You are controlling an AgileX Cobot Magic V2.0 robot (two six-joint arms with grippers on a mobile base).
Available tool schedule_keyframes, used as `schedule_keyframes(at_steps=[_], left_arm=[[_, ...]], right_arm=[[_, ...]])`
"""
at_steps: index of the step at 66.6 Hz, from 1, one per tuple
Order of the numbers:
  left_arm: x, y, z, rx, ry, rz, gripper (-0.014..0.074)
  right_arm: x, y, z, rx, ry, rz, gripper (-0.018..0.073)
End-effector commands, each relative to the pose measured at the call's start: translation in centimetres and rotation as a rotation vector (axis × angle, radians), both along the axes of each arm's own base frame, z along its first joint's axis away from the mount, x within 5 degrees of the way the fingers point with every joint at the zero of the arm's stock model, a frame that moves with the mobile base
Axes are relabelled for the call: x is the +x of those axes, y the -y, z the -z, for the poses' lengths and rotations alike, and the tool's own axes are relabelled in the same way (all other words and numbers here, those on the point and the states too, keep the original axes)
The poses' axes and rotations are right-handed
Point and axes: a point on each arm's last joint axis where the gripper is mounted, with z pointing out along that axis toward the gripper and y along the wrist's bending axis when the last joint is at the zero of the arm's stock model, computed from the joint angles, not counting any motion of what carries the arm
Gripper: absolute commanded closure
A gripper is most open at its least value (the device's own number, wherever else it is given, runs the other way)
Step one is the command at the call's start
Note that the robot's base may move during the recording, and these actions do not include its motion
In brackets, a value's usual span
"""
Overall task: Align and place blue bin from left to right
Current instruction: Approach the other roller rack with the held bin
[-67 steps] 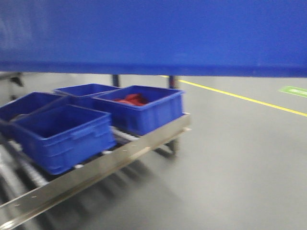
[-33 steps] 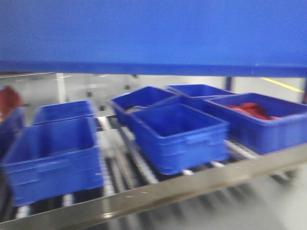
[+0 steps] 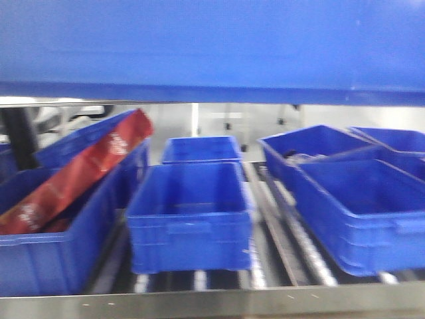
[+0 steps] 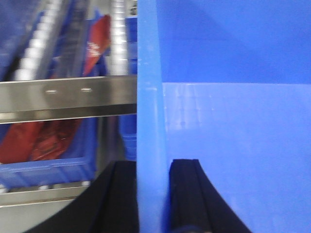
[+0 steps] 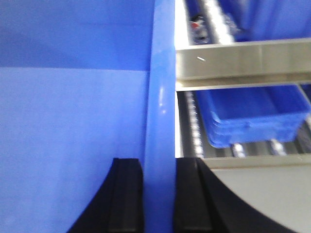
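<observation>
Bright blue bin (image 3: 212,46), black fingers (image 4: 187,196), red packet (image 3: 80,169).

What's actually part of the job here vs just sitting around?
In the job:
blue bin, carried
left gripper and right gripper, each clamped on a bin wall
roller rack, likely drop spot

Sitting around:
other blue crates on the rack
red package leaning in the leftmost one

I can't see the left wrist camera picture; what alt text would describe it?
The robot's left hand clamps the upright wall of a bright blue bin between two black fingers. Behind, to the left, a metal rail crosses in front of another blue bin holding red packets.
</observation>
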Motion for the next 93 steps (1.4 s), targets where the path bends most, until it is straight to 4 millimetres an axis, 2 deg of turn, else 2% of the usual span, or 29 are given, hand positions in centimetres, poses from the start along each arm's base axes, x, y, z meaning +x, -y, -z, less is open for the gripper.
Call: schedule_keyframes(at_steps=[1, 93], left_arm=[[-0.33, -0.09, -1.41, -0.003, 0.101, 0.038, 0.0707], [-0.33, -0.09, -1.41, -0.003, 0.101, 0.038, 0.0707]], right_arm=[[-0.09, 0.13, -1.2, 0.022, 0.091, -0.035, 0.0637], [-0.09, 0.13, -1.2, 0.022, 0.091, -0.035, 0.0637]])
